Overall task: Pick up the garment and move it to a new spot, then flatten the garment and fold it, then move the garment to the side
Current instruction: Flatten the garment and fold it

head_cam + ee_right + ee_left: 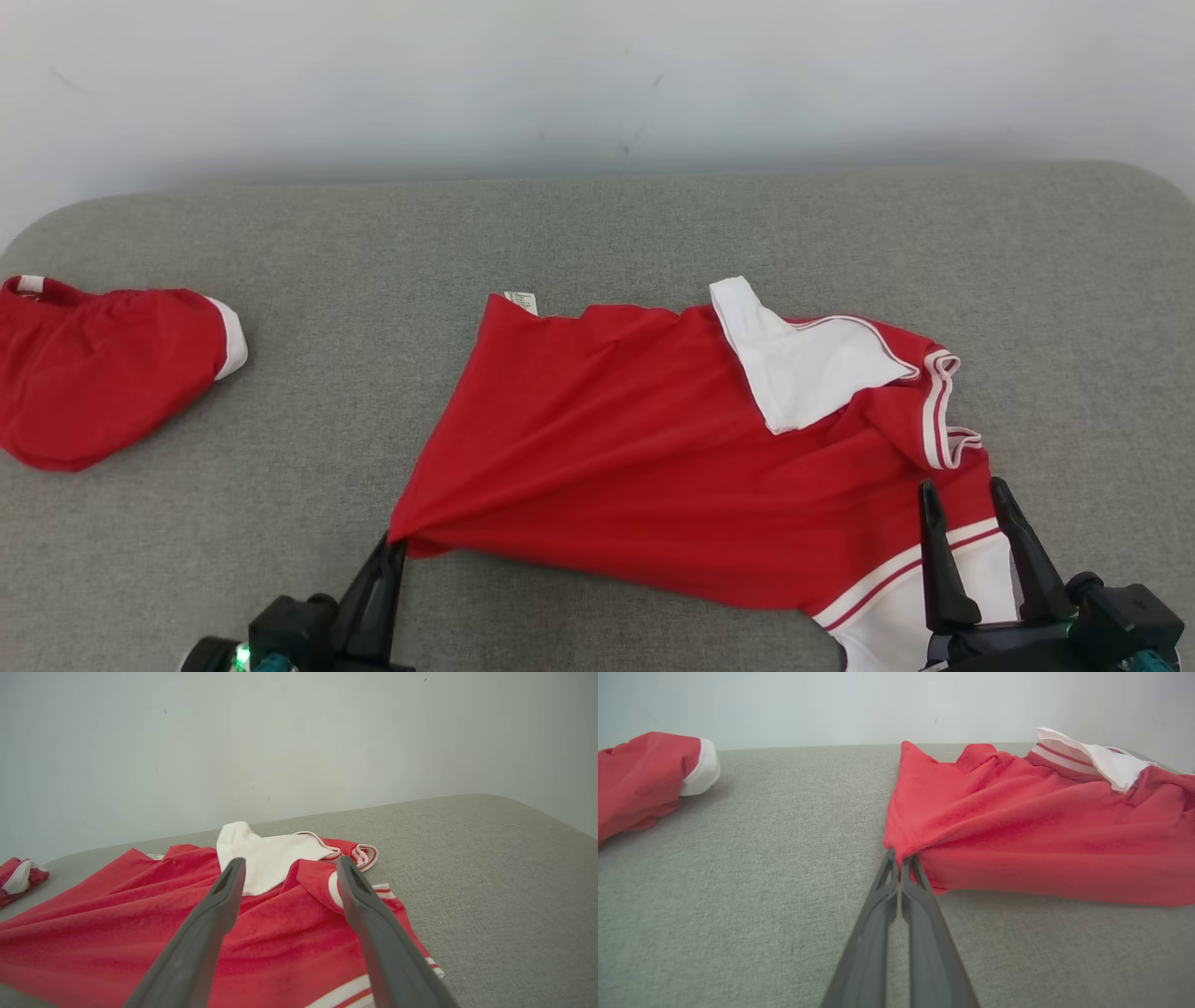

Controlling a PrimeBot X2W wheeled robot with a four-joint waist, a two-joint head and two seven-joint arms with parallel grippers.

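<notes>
"Nearest us, the two dark grippers. What has the left gripper (397,544) got?"

"The near-left corner of the red garment (635,448). Its fingers are pressed together on it, and the cloth bunches into a peak at their tips."

"And the right gripper (964,485)?"

"Fingers spread wide, holding nothing. It's poised over the garment's near-right end, beside the white striped band (934,569)."

"How does the garment lie?"

"Rumpled across the middle of the grey cushion (597,233). Its long axis runs left to right between the two grippers, and a white sleeve (803,369) is flopped over its far right."

"So the next move turns on?"

"The left side, I'd judge. The corner sits in those closed fingers, so carrying it away from us would bring it over the garment."
</notes>
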